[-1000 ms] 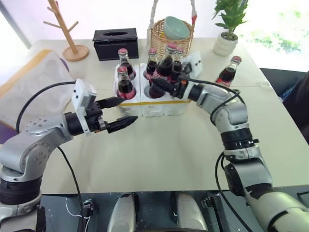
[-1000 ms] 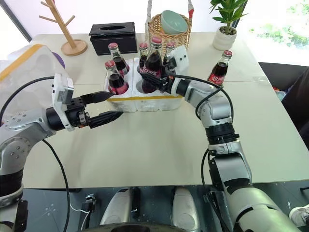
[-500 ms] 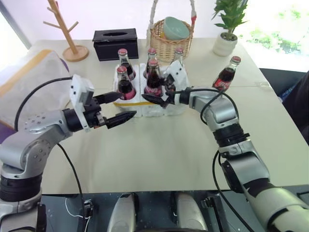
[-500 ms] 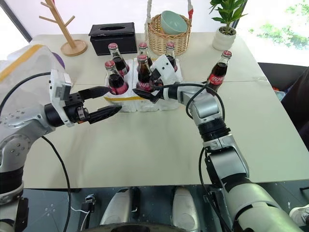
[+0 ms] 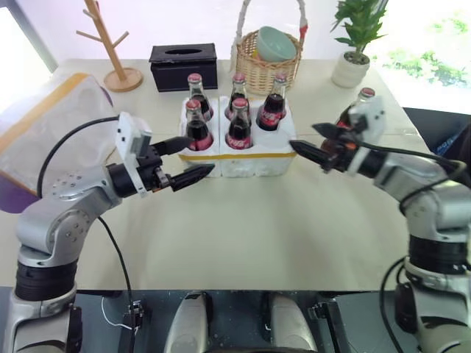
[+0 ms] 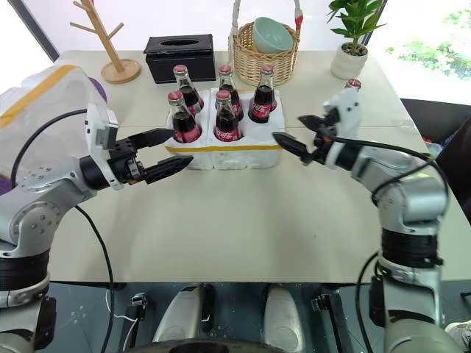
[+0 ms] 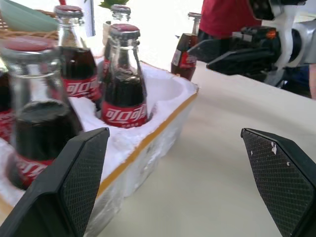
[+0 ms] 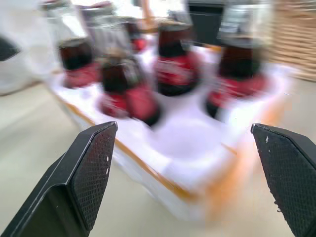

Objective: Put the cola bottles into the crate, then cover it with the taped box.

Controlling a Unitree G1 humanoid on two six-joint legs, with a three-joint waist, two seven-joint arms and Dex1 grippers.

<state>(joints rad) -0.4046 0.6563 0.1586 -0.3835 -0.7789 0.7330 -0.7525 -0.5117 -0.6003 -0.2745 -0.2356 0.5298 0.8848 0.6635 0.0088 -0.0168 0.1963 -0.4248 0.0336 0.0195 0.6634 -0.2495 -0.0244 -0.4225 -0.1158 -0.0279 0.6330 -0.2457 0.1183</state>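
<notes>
The crate (image 5: 243,157), a low white foam tray with a yellow band, sits mid-table. Five cola bottles stand in it: three in the back row (image 5: 238,89) and two in front (image 5: 194,125), (image 5: 239,126). Its front right well (image 5: 275,137) is empty. A sixth cola bottle (image 5: 363,97) stands on the table right of the crate, just behind my right gripper (image 5: 304,137), which is open and empty beside the crate's right end. My left gripper (image 5: 200,156) is open and empty at the crate's front left corner. The taped box (image 5: 45,125) lies at the far left.
Behind the crate stand a black tissue box (image 5: 184,65), a wicker basket (image 5: 266,68) holding a bowl, a wooden rack (image 5: 110,51) and a potted plant (image 5: 356,45). A person in red (image 7: 227,17) is beyond the table's right side. Bare tabletop (image 5: 257,220) lies in front of the crate.
My right gripper set a bottle in the crate's front middle well, opened, and pulled away to the right. The left gripper has stayed where it was.
</notes>
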